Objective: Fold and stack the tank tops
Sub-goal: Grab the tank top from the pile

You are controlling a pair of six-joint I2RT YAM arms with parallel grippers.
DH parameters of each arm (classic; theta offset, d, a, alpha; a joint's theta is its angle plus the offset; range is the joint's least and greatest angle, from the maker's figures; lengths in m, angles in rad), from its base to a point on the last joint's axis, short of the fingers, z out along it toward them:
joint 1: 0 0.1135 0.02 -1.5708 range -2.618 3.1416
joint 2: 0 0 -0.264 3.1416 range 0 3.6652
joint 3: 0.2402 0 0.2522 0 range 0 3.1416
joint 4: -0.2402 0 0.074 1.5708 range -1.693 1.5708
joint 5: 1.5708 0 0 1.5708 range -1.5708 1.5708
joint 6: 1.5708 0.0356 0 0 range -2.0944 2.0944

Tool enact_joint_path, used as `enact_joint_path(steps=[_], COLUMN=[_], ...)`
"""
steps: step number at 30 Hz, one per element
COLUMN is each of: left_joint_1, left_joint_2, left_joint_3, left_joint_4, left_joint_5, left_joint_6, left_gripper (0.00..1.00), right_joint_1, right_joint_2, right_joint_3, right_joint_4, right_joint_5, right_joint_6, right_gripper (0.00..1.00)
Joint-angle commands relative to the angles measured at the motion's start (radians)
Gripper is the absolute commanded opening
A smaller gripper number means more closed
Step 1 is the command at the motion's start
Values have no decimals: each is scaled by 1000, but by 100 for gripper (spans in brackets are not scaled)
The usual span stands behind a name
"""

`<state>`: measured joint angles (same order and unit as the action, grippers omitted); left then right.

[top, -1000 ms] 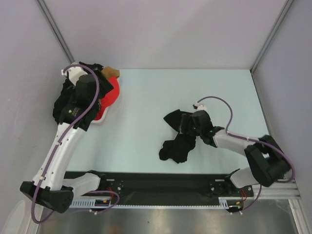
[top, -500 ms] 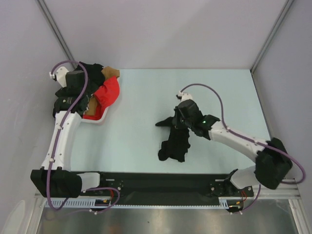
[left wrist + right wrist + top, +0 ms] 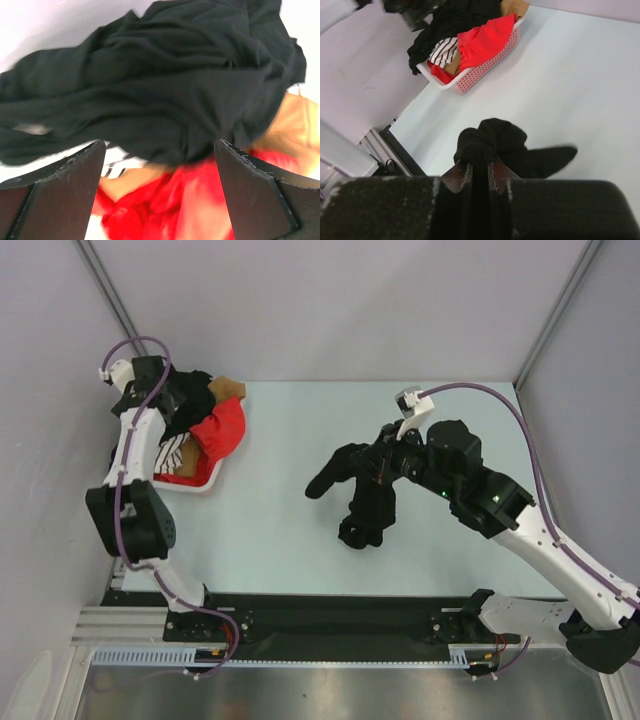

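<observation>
A black tank top (image 3: 368,502) hangs bunched from my right gripper (image 3: 383,468), its lower end reaching the table's middle. In the right wrist view the gripper (image 3: 480,172) is shut on a fold of the black cloth (image 3: 502,137). The red tank top (image 3: 222,428) lies crumpled in the pink basket (image 3: 197,486) at the far left. My left gripper (image 3: 183,400) hovers over the basket, open. In the left wrist view its fingers (image 3: 55,192) stand wide apart above more black cloth (image 3: 150,85) and the red tank top (image 3: 192,205), holding nothing.
The basket (image 3: 470,80) also holds a striped cloth (image 3: 175,450) and a tan cloth (image 3: 228,388). It stands against the left wall. Grey walls close the table on the left, back and right. The arms' black base rail (image 3: 330,625) runs along the near edge.
My right gripper has shut on the black tank top and raised it off the table, moving back and left. The left arm has swung left over the basket, its gripper staying open.
</observation>
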<state>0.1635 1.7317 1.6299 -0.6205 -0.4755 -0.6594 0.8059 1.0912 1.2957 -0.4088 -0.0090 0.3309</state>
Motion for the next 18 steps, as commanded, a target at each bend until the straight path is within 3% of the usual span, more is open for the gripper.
enact_joint_path(steps=[1, 3, 5, 6, 7, 10, 18], left_joint_1=[4, 10, 25, 31, 36, 33, -24], left_joint_2=[159, 244, 395, 396, 429, 375, -24], left_joint_3=[181, 338, 483, 522, 547, 504, 115], left_joint_4=[-33, -89, -145, -162, -176, -148, 48], left_joint_5=[-44, -67, -25, -17, -11, -25, 20], left_joint_6=[-31, -32, -13, -17, -22, -35, -46], left_gripper=[95, 95, 82, 73, 61, 1, 0], right_joint_1=[4, 4, 4, 4, 3, 1, -31], right_joint_2=[-69, -105, -135, -146, -155, -188, -229], right_joint_3=[22, 20, 24, 24, 24, 2, -15], right_joint_4=[-24, -42, -74, -85, -94, -114, -85], right_joint_5=[-74, -91, -98, -95, -86, -30, 7], right_joint_6=[-36, -41, -56, -64, -72, -90, -93], right_gripper=[0, 0, 0, 0, 0, 0, 0])
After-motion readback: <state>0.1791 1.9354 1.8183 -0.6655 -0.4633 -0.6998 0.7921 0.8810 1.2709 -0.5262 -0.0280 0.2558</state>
